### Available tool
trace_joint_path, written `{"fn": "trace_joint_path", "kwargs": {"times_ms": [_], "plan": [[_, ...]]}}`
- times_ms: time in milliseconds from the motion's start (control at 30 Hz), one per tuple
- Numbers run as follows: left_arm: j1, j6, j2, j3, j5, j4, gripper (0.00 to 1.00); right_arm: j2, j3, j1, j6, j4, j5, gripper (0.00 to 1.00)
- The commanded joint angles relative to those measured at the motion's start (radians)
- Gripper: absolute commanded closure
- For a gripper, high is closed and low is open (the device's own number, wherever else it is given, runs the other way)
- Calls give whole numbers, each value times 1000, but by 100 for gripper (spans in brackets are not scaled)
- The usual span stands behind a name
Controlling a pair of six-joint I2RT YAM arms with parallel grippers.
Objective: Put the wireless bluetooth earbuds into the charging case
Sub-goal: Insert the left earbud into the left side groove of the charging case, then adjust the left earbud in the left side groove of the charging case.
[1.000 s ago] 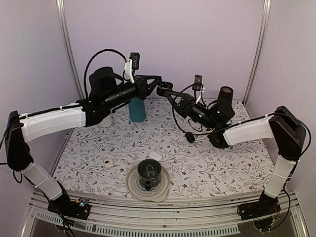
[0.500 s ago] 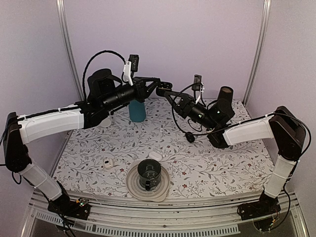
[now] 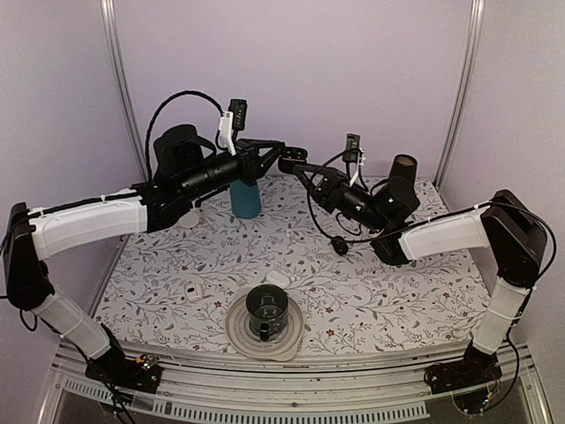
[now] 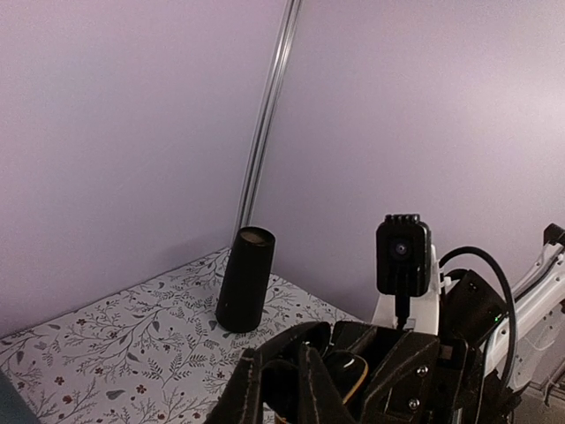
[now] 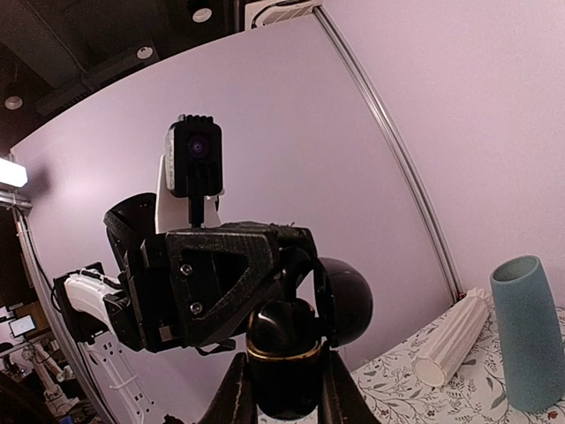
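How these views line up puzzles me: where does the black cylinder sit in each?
Top external: black cylinder upright, back right.
Left wrist: cylinder left of centre, near the wall.
Right wrist: not in it.
Shared landmark: the floral tablecloth.

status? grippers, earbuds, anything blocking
Right gripper shut on charging case, held above the table. Left gripper slightly open, tip at the case; no earbud visible in it. Nothing seen between them.

A glossy black rounded charging case (image 5: 282,344) with a thin gold ring stands upright, clamped between the fingers of the right gripper (image 5: 282,393). A round black dome (image 5: 349,300), maybe its opened lid, rises just behind it. Whether an earbud sits inside, I cannot tell.
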Motion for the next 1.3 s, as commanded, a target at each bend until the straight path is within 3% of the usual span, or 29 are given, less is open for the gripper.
{"fn": "trace_joint_path", "kwargs": {"times_ms": [0, 400, 733, 1267], "plan": [[-19, 19, -36, -26, 34, 17, 87, -31, 35, -14, -14, 32, 2, 97], [-23, 15, -36, -25, 29, 26, 86, -36, 46, -17, -12, 37, -40, 98], [-23, 18, -60, -13, -25, 5, 62, -54, 38, -17, -51, -3, -70, 98], [-18, -13, -125, -21, -26, -8, 48, -82, 20, -17, -159, -79, -68, 98]]}}
